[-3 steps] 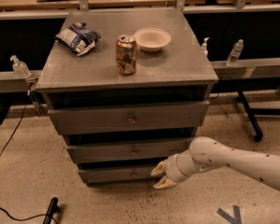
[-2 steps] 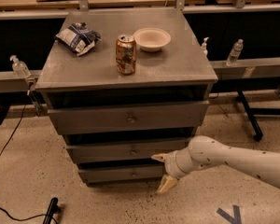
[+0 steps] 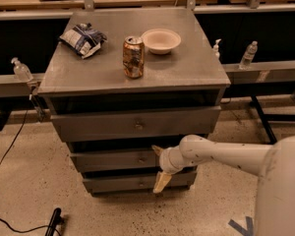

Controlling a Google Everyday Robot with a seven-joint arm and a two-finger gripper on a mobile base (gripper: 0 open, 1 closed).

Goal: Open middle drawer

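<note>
claw: (image 3: 160,166) at the front face of the desk, just right of the middle drawer's knob, fingers spread wide, gripping nothing
claw fingers: upper one (image 3: 157,150) near the top edge of the middle drawer front; lower one (image 3: 162,181) hangs down over the bottom drawer front
arm: (image 3: 221,156) white, comes in from the right edge of the view, roughly level with the middle drawer
middle drawer: (image 3: 113,160) second of three grey fronts on the desk, between the taller top drawer and the bottom drawer; small round knob (image 3: 141,159) at centre
middle drawer state: front sits further back than the top front; fully shut or not, cannot tell
top drawer: (image 3: 98,127) tallest front, dark gap between it and the desk top
bottom drawer: (image 3: 118,183) lowest front, just above the floor
desk: (image 3: 196,68) grey metal, flat top
can: (image 3: 133,57) upright, about mid-desk, toward the front edge
bowl: (image 3: 161,40) pale, behind the can and a little right of it, near the back edge
chip bag: (image 3: 82,39) crumpled, back-left corner area
bottles: one clear (image 3: 20,70) beside the desk's left edge, another (image 3: 249,55) off to the right, both on the rail behind the desk
</note>
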